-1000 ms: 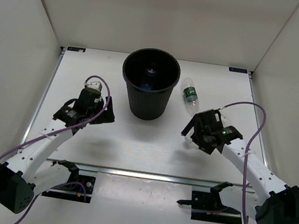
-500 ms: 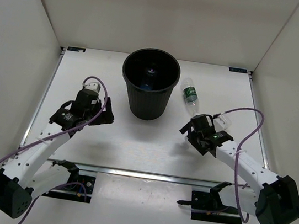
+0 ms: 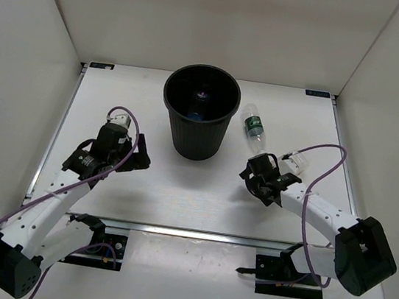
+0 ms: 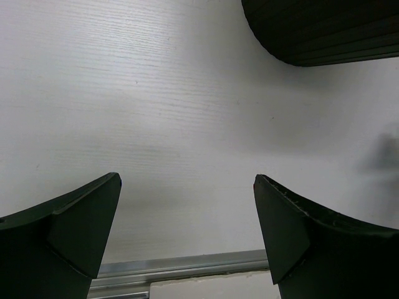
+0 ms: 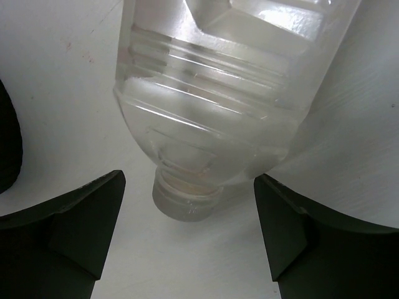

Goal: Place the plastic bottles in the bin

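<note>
The black bin (image 3: 199,112) stands upright at the table's middle back; a faint bluish glint shows deep inside it. A clear bottle with a dark green label (image 3: 253,124) lies just right of the bin. A larger clear unlabelled bottle (image 5: 230,93) lies on the table in the right wrist view, its cap (image 5: 186,199) pointing at the camera. My right gripper (image 5: 187,243) is open, its fingers apart on either side of the cap, not touching. In the top view it (image 3: 256,180) partly covers that bottle. My left gripper (image 3: 136,157) is open and empty left of the bin.
The bin's base (image 4: 324,31) shows at the top right of the left wrist view. An aluminium rail (image 4: 187,265) runs along the table's near edge. White walls close in the left, right and back sides.
My right gripper has shifted left and lower, down onto the clear bottle. My left gripper has drawn back slightly toward the near edge. The bin and the green-label bottle have not moved.
</note>
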